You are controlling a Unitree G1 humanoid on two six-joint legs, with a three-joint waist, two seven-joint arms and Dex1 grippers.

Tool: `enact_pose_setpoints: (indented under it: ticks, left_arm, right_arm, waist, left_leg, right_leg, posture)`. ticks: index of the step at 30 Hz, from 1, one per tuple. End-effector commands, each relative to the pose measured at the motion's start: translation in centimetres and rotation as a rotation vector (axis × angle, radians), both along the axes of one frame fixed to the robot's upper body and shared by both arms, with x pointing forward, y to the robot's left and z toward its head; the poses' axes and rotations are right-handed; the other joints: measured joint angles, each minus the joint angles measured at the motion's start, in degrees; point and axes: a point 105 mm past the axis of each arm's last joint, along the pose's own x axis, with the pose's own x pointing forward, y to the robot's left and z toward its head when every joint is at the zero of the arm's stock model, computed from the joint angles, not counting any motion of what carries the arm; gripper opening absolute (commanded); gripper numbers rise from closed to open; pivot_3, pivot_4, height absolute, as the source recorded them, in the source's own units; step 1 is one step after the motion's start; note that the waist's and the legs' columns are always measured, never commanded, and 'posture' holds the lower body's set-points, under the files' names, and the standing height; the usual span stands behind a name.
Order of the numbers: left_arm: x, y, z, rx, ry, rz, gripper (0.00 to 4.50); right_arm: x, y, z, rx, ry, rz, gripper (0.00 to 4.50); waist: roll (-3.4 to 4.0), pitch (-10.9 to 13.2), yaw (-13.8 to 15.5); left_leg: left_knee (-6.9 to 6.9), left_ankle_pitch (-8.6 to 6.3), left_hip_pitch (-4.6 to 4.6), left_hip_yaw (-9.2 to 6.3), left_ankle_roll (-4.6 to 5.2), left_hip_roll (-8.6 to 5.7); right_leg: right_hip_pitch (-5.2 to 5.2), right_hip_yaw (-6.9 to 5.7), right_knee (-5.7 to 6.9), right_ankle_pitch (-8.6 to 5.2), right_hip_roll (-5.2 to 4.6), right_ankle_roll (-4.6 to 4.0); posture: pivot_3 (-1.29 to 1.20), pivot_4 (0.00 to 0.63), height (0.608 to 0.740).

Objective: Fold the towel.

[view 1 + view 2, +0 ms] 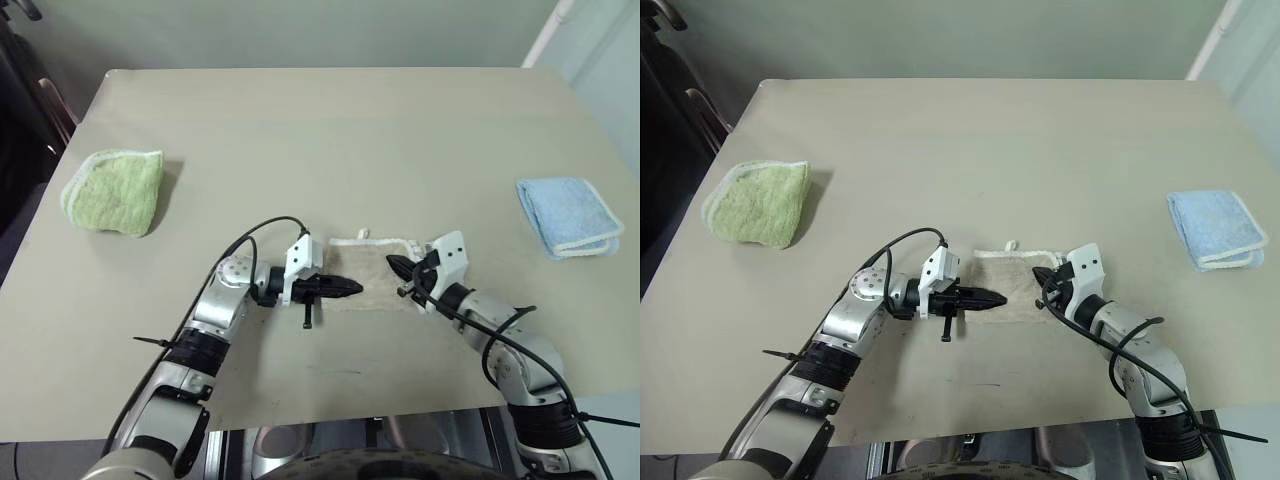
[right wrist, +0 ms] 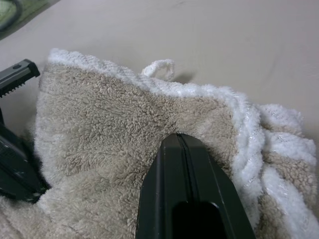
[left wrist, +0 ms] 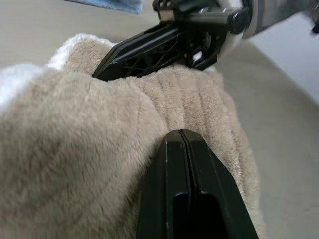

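Head views: the towel [image 1: 372, 272] lies as a small beige rectangle near the table's [image 1: 300, 130] front edge, midway between both arms, its loop tag [image 1: 362, 234] at the far edge.
Left gripper [image 1: 355, 288]: reaches in from the towel's left side, black fingers pressed together, tip on the towel's left part.
Right gripper [image 1: 397, 265]: comes in from the right, tip at the towel's right edge, fingers all but together.
Other cloths: a green folded towel [image 1: 113, 190] far left, a light blue folded towel [image 1: 569, 214] far right, both well apart from the work.
Left wrist view: closed fingers [image 3: 185, 189] sit against the plush pile; whether any cloth is pinched between them I cannot tell. The other gripper lies across the far side of the cloth.
Right wrist view: near-closed fingers [image 2: 187, 184] rest on the pile just inside the white corded edging [image 2: 239, 129]; no cloth visibly caught.
Step in hand, as judged: pressing or settling a fold.
Doing it well: keep both tips low and level, press evenly from both sides, line the white edges up, avoid dragging the cloth sideways.
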Motion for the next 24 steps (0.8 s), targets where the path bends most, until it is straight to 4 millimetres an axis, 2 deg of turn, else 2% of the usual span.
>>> enact_pose_setpoints:
  ticks: [1, 4, 6, 7, 9, 12, 18, 21, 24]
  left_arm:
    - [-0.1, 0.4, 3.5, -0.1, 0.049, -0.029, 0.0]
    - [-0.4, 0.9, 5.0, -0.132, 0.085, -0.058, 0.0]
    - [-0.1, 1.3, 6.6, -0.171, 0.099, -0.056, 0.38]
    - [0.1, 1.5, 7.2, -0.181, 0.102, -0.049, 0.58]
    - [0.3, 2.0, 7.9, -0.184, 0.105, -0.038, 1.28]
    - [0.6, 2.7, 7.9, -0.161, 0.111, -0.012, 2.22]
    - [0.7, 3.7, 6.6, -0.086, 0.075, 0.066, 4.36]
    - [1.8, 4.1, 6.0, -0.075, -0.047, 0.165, 4.44]
    - [1.7, 4.2, 5.6, -0.082, -0.043, 0.18, 4.44]
  right_arm:
    - [-0.2, -1.2, 2.1, 0.055, -0.029, -0.008, 0.87]
    - [-0.9, -0.9, 4.2, 0.114, -0.062, 0.05, 1.92]
    - [-1.6, -1.0, 6.2, 0.157, -0.086, 0.097, 2.56]
    - [-1.8, -1.2, 7.0, 0.168, -0.09, 0.115, 2.91]
    - [-2.2, -1.8, 7.9, 0.164, -0.089, 0.138, 3.69]
    - [-2.7, -3.2, 7.4, 0.094, -0.035, 0.174, 4.5]
    - [-2.5, -5.4, 6.9, 0.121, 0.103, 0.202, 4.5]
    - [-2.2, -6.3, 5.9, 0.135, 0.211, 0.198, 4.5]
    - [-2.5, -6.7, 4.4, 0.107, 0.309, 0.217, 4.5]
  waist:
    - [0.01, 0.01, 0.12]
    - [0.03, 0.02, 0.3]
    - [0.03, 0.03, 0.3]
    - [0.03, 0.03, 0.3]
    - [0.02, 0.03, 0.29]
    - [0.02, 0.03, 0.27]
    - [0.01, 0.04, 0.26]
    - [0.01, 0.05, 0.26]
    - [0.0, 0.05, 0.44]
  left_leg:
    - [0.01, 0.02, -0.08, 0.01, -0.03, -0.02]
    - [0.0, 0.04, -0.19, 0.02, -0.06, -0.02]
    - [-0.01, 0.05, -0.25, 0.03, -0.12, -0.02]
    - [-0.01, 0.05, -0.27, 0.04, -0.14, -0.03]
    - [0.0, 0.24, -0.32, 0.06, -0.49, -0.02]
    - [-0.04, 0.32, -0.3, 0.08, -0.66, -0.02]
    - [-0.12, 0.26, -0.31, 0.08, -0.75, 0.01]
    - [-0.11, 0.24, -0.31, 0.1, -0.74, 0.02]
    - [-0.11, 0.21, -0.34, 0.09, -0.68, 0.02]
  right_leg:
    - [-0.05, 0.0, 0.0, 0.0, 0.0, 0.0]
    - [-0.14, 0.0, -0.01, -0.02, -0.01, 0.0]
    - [-0.21, 0.02, -0.01, -0.04, 0.0, -0.01]
    - [-0.24, 0.01, -0.01, -0.07, 0.0, -0.01]
    - [-0.27, 0.03, -0.01, -0.1, 0.0, 0.01]
    - [-0.26, 0.06, -0.02, -0.16, -0.01, 0.04]
    - [-0.33, 0.07, 0.01, -0.27, 0.0, 0.18]
    - [-0.35, 0.08, 0.01, -0.3, 0.01, 0.27]
    - [-0.35, 0.07, 0.02, -0.35, 0.01, 0.35]
  posture:
    - [0.0, 0.15, 0.74]
    - [0.0, 0.15, 0.74]
    - [0.0, 0.15, 0.74]
    - [0.0, 0.15, 0.74]
    - [0.0, 0.15, 0.74]
    - [0.0, 0.15, 0.74]
    - [0.0, 0.15, 0.74]
    - [0.0, 0.15, 0.74]
    - [0.0, 0.15, 0.74]
